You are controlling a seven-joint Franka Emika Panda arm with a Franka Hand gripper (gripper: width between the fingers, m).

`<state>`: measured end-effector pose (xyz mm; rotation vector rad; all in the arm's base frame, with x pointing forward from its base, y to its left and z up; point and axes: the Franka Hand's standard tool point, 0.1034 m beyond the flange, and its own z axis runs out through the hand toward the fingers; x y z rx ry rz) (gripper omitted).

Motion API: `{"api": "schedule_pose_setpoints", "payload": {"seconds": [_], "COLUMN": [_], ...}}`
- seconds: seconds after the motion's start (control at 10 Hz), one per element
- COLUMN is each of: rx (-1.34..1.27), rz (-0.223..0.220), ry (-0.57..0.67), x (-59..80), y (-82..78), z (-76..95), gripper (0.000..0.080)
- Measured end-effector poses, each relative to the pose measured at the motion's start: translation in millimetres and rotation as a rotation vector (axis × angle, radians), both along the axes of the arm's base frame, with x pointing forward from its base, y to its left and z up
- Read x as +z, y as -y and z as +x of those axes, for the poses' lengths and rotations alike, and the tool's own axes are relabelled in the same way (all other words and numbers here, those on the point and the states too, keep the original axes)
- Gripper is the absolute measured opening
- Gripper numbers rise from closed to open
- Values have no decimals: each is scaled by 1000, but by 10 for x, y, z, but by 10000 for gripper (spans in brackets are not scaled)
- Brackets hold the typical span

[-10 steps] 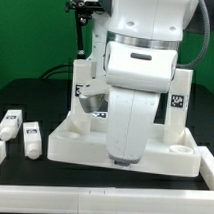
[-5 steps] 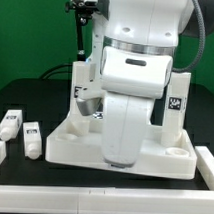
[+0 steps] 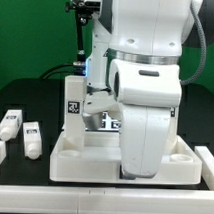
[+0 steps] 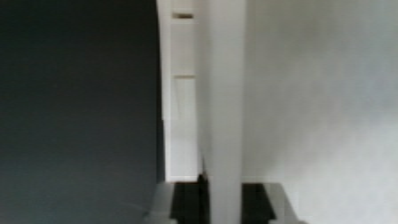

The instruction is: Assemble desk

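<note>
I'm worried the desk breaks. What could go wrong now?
The pincer grips only a thin white edge, seemingly the rim of the desk top, so it might slip. The upright legs could tip if the top jerks. The loose legs lie close beside it and might get bumped.

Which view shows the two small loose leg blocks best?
The exterior view: both leg blocks lie whole and unblocked, at the exterior view's left of the desk top. The wrist view shows neither, only a close white edge.
</note>
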<state>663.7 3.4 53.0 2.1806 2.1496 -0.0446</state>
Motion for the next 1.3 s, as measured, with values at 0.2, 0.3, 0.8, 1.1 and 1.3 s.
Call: {"api": "schedule_pose_setpoints", "payload": {"seconds": [0.2,0.3,0.8,1.1,1.3], "rx": [-67,-115,-122,-117,-121], "rz": [-2,1,0,3,5], "ry": [8,-1,-2,7,8], "x": [-40,-84,-160,-230,-229], "y": [-105,-150,-45,-75,-108], "z": [-68,-127,-130,-137,-122], "gripper": [54,54,54,54,54]}}
